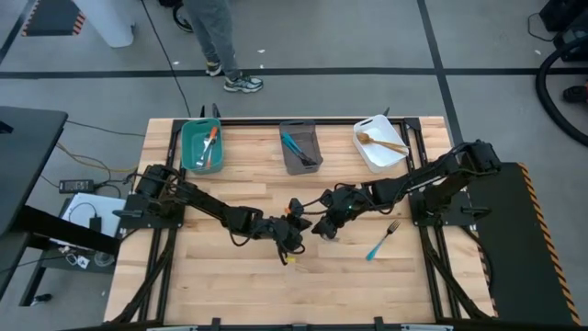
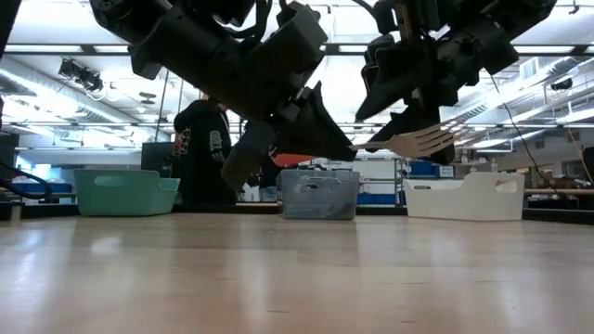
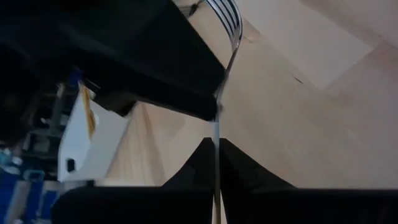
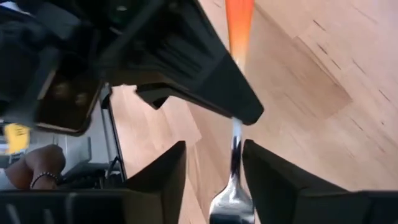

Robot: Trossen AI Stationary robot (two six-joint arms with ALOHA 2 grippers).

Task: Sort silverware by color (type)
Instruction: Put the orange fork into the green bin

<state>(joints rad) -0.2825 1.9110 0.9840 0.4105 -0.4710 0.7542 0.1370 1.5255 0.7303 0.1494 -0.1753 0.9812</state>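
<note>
Left gripper [image 1: 292, 230]: closed on the orange-handled fork [image 4: 238, 25], mid-table, lifted off the wood
Right gripper [image 1: 323, 223]: fingers parted either side of the fork's metal neck, not pinching it
Orange-handled fork: in the air between both grippers, tines [image 2: 422, 141] jutting towards the white bin [image 1: 379, 142]
Blue-handled fork [image 1: 380, 242]: flat on the table [image 1: 239, 285], near the right arm
Teal bin [image 1: 201, 145]: held orange-handled forks
Grey bin [image 1: 300, 147]: held blue-handled forks

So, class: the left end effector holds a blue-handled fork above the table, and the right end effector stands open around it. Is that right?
Not quite. The handle is orange, not blue, as the right wrist view shows. The left end effector holds the orange-handled fork above the table, and the right end effector stands open around it.
</note>
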